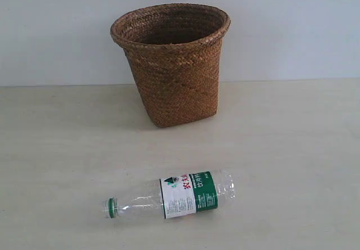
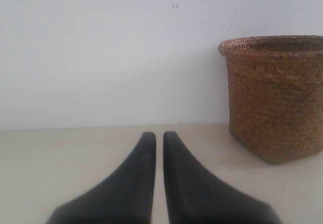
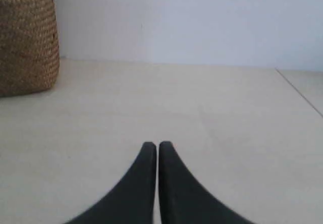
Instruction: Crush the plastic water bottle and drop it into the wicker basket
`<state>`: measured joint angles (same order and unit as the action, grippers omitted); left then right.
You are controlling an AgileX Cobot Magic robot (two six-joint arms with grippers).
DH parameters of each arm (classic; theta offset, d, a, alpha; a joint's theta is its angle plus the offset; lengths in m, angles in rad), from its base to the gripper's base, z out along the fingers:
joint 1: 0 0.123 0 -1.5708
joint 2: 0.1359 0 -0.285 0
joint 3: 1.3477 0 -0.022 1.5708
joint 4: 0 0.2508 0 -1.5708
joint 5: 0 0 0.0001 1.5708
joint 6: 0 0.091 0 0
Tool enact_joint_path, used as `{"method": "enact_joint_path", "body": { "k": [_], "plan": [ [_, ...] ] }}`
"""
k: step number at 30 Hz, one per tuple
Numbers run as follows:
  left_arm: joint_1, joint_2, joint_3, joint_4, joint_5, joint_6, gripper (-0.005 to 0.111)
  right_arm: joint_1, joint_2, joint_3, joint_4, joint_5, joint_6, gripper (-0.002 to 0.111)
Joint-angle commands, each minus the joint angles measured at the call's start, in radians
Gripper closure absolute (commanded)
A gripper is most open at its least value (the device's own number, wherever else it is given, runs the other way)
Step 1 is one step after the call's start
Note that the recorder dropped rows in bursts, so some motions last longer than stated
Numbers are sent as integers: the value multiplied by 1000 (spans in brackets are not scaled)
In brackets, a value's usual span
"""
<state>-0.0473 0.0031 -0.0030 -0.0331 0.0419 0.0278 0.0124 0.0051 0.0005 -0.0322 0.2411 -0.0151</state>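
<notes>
While the small clear plastic water bottle [image 1: 171, 196] with green cap ring and green-and-white label is lying on its side on the pale worktop [image 1: 292, 148], camera-side of the upright brown woven wicker basket [image 1: 171, 75] and apart from it, left end effector [image 2: 159, 135] and right end effector [image 3: 154, 146] are both sitting closed, gripping nothing.
</notes>
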Motion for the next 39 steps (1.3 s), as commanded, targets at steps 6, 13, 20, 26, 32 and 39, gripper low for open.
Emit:
{"method": "enact_joint_path", "body": {
  "k": [6, 13, 20, 26, 32, 39],
  "plan": [
    [4, -3, 3, -31, -399, -292, 102, -3, -5, 0, 4, -533, 238, 108],
    [4, 199, -165, -29, -400, -296, 102, -3, 162, -199, -2, -505, 260, 108],
    [4, 517, -401, 5, -332, -296, 102, -3, 469, -423, -10, -499, 222, 108],
    [4, 690, -535, 45, -291, -237, 102, -3, 641, -518, -40, -499, 220, 108],
    [4, 827, -644, 86, -132, -113, 102, -3, 763, -574, -111, -466, 220, 108],
    [2, 969, -788, 84, 191, 42, 102, -3, 893, -693, -199, -289, 188, 108]
  ]
}}
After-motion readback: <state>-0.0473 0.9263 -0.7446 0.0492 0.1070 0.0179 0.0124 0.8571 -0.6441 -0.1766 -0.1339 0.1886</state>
